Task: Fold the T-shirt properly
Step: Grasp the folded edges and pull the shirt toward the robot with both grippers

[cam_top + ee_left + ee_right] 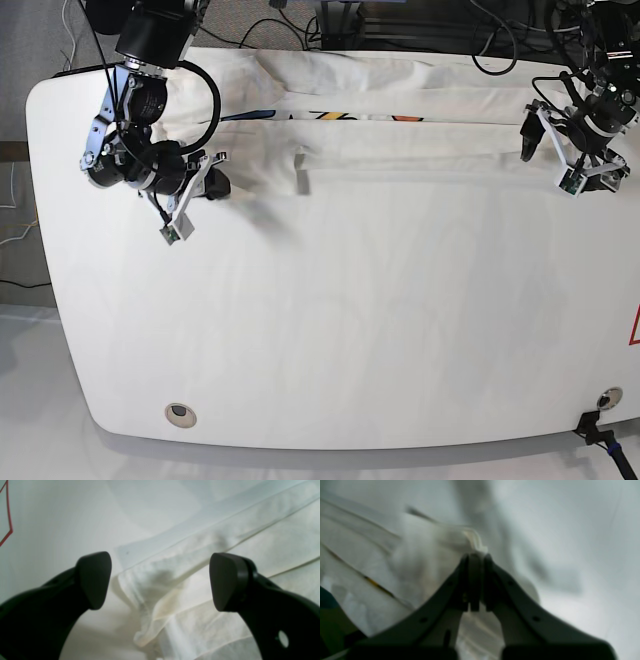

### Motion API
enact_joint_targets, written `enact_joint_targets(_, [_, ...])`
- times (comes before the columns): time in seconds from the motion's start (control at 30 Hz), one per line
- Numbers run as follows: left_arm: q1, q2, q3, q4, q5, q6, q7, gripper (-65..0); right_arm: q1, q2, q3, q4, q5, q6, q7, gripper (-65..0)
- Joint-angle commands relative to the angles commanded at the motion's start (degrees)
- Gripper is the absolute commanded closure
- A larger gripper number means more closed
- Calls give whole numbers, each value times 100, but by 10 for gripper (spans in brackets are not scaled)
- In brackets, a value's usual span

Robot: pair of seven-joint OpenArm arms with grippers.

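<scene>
The white desk (330,340) fills most of the base view, its near half bare apart from a small round fitting (179,412) toward 7 o'clock and a red mark (634,328) at the 3 o'clock edge.

The T-shirt (400,150) lies folded into a long band across the far part of the desk, from about 10 o'clock to 2 o'clock, white side up, with a thin strip of coloured print (320,116) showing along a fold near 12 o'clock. One small flap of cloth (300,172) stands out of the band toward 11 o'clock.

The right pincer (213,186) sits at about 9 o'clock in the base view, at the band's end. In the right wrist view its jaws are pressed together on a bunched edge of the T-shirt (460,537), the cloth rising just above the right pincer (476,562).

The left pincer (540,128) is at about 2 o'clock, over the other end of the band. In the left wrist view the left pincer (160,580) is spread wide, with layered folds of the T-shirt (200,585) below and between its fingers (96,580), which touch no cloth that can be seen.
</scene>
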Motion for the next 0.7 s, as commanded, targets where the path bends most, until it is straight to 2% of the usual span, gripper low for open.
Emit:
enact_joint_targets(0.13, [-9, 9, 18, -18, 0, 0, 0, -585, -273, 9, 9, 466, 475, 0, -75, 0])
enact_joint_targets(0.27, [-9, 9, 18, -114, 0, 0, 0, -585, -712, 255, 9, 571, 1081, 0, -75, 0])
enact_joint_targets(0.43, [-18, 9, 26, -352, 0, 0, -9, -585, -1424, 765, -26, 580, 2207, 0, -75, 0])
enact_joint_targets(0.7, [-35, 9, 220, -554, 18, 0, -26, -585, -2409, 1468, -35, 589, 3156, 0, -75, 0])
